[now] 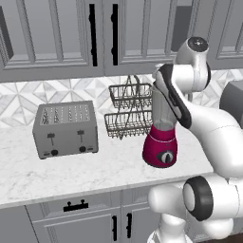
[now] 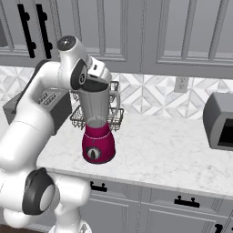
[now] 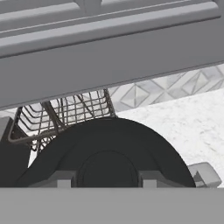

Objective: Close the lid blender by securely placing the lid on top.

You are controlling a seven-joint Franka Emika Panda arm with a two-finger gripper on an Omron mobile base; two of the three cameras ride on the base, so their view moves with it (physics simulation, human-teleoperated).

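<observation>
The blender stands on the marble counter, a magenta-red base with a black dial under a clear grey handled jar. The black domed lid sits at the jar's mouth, seemingly level. My gripper is right above the jar. Its two fingertips press against either side of the lid's raised centre knob, shut on it. In the left base view my forearm covers the top of the jar.
A silver toaster sits to the blender's left. A two-tier wire basket rack stands just behind it. Upper cabinets hang close above my hand. A dark grey appliance is at the far right.
</observation>
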